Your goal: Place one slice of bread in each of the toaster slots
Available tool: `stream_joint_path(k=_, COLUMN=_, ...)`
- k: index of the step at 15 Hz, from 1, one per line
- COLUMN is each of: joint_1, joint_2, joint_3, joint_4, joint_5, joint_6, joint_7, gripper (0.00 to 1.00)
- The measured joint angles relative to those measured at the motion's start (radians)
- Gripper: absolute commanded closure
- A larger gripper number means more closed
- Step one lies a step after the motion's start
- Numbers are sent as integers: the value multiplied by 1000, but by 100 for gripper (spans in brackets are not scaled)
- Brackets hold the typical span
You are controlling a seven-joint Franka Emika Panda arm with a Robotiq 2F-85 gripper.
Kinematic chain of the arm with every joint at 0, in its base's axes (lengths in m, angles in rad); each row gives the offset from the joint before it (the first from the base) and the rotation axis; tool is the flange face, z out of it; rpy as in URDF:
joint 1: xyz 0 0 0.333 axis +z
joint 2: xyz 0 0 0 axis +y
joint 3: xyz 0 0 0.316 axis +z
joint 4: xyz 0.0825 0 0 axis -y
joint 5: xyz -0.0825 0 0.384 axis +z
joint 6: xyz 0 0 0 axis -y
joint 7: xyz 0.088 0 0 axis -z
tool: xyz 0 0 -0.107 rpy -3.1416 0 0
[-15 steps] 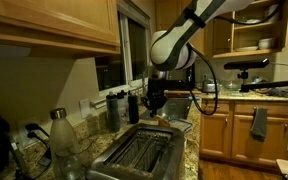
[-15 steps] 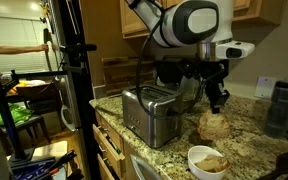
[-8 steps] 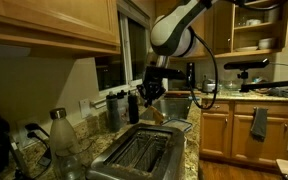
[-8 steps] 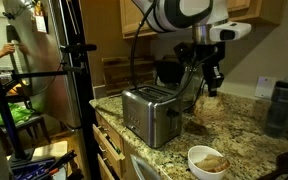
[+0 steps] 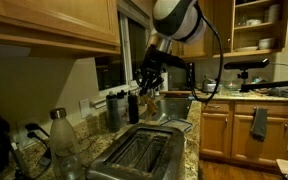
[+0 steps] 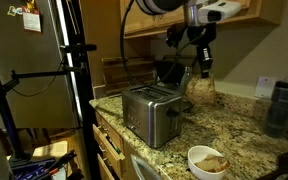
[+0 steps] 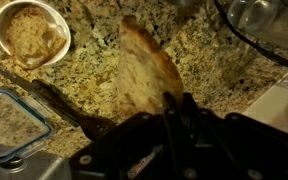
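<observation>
My tool [image 6: 203,69] pinched bread slice [image 6: 199,91] at top edge. Slice hung straight below tool, long axis vertical, beside toaster [image 6: 149,113].

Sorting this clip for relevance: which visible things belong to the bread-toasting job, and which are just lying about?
Job in hand:
gripper, shut on the bread slice
toaster
toaster slots

Lying about:
white bowl
clear bottle
glass container

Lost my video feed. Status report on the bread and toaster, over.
Claw shut on bread slice, up off the counter near toaster. Both slots look empty. Nothing seen above them.
</observation>
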Motion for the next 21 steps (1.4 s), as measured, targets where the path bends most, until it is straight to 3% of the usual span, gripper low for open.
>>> stream_joint_path(k=10, joint_1=40, joint_2=-96, joint_3=79, joint_4=-25, joint_5=79, joint_6=0, joint_7=164, gripper=92)
stream_joint_path(k=21, joint_1=78, joint_2=-100, joint_3=128, joint_4=-28, joint_5=134, joint_6=-40, joint_7=336, gripper=93)
